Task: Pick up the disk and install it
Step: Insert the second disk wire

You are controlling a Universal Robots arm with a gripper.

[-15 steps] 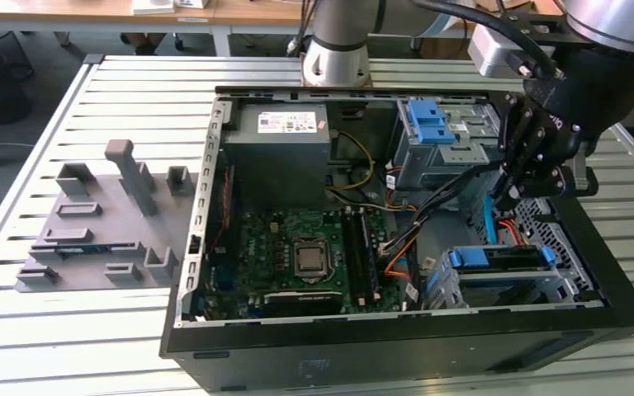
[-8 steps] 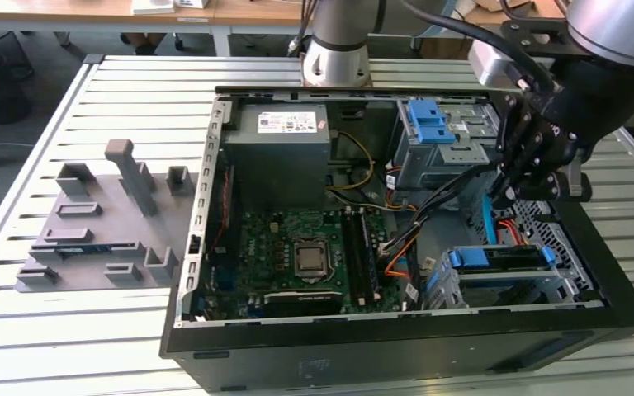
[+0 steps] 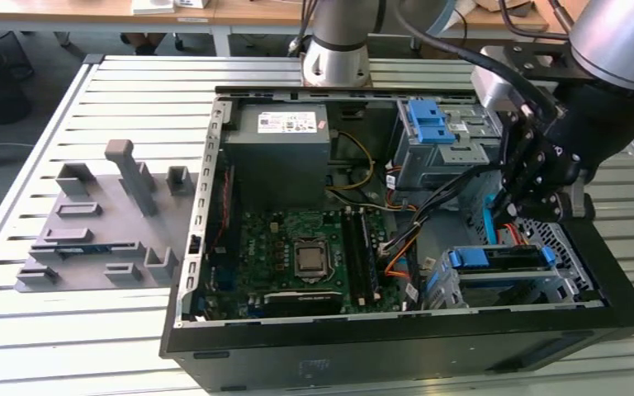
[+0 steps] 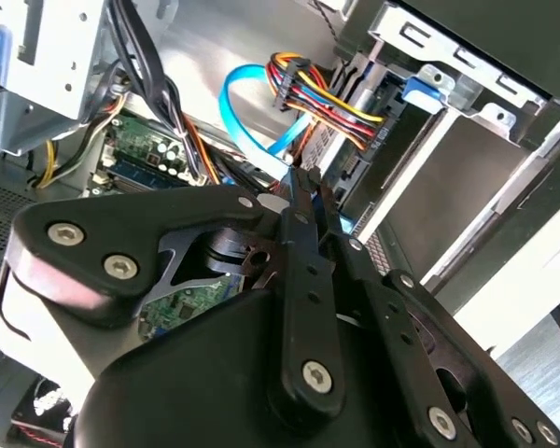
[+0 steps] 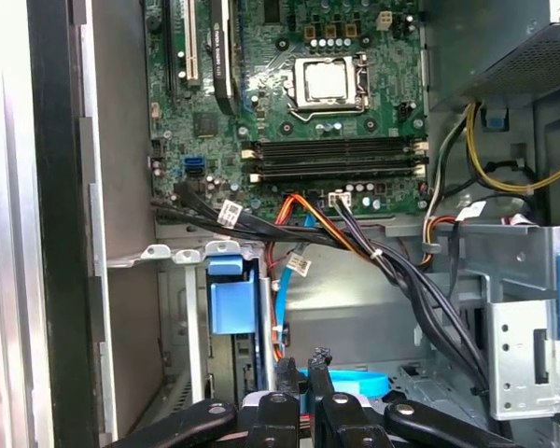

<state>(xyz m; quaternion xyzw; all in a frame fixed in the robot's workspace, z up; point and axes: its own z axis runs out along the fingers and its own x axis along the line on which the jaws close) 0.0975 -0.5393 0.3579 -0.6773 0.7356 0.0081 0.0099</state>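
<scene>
The disk (image 3: 501, 258) sits in the drive cage (image 3: 565, 285) at the front corner of the open computer case on the exterior view's right, its blue carrier frame facing up. The carrier's blue end (image 5: 231, 295) shows in the first wrist view, and a blue tab of it (image 4: 427, 86) in the second. My gripper (image 3: 534, 200) hangs just above and behind that cage, beside the blue data cable (image 5: 282, 303). Its two fingertips (image 5: 304, 366) lie close together in both wrist views (image 4: 305, 191), with something thin between them.
Bundles of black and coloured cables (image 5: 392, 266) run from the motherboard (image 3: 300, 252) to the drive bays. A grey power-supply box (image 3: 278, 148) and a light-blue latch (image 3: 432, 124) stand at the case's far side. Grey fixtures (image 3: 102, 223) sit on the slatted table at the exterior view's left.
</scene>
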